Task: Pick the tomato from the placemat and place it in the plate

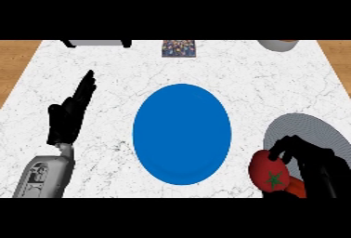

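At the lower right of the frame, the right hand curls its fingers round the red tomato, held at the near edge of the grey placemat. The blue plate lies mid-frame on the marble counter. At the left, the left hand rests with fingers straight and together.

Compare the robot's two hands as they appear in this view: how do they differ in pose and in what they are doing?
The left hand has straight fingers pointing up the counter; the right hand has curled fingers. The left hand holds nothing; the right hand is curled over the red tomato. The left hand is left of the blue plate; the right hand is over the grey placemat. Both are black.
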{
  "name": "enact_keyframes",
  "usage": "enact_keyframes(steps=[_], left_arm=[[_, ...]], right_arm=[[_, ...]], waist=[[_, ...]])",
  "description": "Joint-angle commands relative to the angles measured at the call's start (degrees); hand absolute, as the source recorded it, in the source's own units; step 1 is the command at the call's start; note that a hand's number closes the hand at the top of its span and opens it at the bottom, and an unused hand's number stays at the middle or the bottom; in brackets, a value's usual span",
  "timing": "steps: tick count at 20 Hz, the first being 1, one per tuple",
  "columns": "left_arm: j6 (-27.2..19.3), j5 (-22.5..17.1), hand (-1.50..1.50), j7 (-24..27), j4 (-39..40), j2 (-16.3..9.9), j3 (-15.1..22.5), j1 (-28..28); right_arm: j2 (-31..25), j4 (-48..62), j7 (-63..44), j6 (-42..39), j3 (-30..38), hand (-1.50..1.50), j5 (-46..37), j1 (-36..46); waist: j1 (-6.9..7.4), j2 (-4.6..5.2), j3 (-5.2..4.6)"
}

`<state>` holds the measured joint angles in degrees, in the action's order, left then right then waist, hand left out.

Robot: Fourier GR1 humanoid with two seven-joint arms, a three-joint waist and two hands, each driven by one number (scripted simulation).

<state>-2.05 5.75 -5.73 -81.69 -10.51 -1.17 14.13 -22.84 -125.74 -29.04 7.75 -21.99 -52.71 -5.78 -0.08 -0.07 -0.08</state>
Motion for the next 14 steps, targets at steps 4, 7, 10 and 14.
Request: enact_keyframes(steps=[4,7,10,14], left_arm=[[3.0,-2.3,0.00,-2.7,-2.3,-1.6,-1.6,0.6],[-1.4,2.0,0.00,-1.4,1.0,2.4,1.5,2.4],[-1.2,1.8,0.00,0.6,1.0,2.4,0.8,1.5],[1.8,-0.3,0.00,-1.1,0.4,0.0,-0.8,1.4]], right_arm=[[13.1,13.3,-5.4,-2.7,-5.9,1.50,-2.8,13.6],[17.6,23.5,-3.0,-2.2,-3.6,1.50,-0.6,22.2],[22.5,28.1,-7.3,-2.4,-7.9,1.50,-4.7,25.2],[22.7,39.2,-9.1,-2.6,-9.1,1.50,-8.9,29.7]], waist=[[0.95,0.13,0.07],[0.88,0.33,0.08],[0.55,0.17,0.06],[0.78,0.14,0.05]])
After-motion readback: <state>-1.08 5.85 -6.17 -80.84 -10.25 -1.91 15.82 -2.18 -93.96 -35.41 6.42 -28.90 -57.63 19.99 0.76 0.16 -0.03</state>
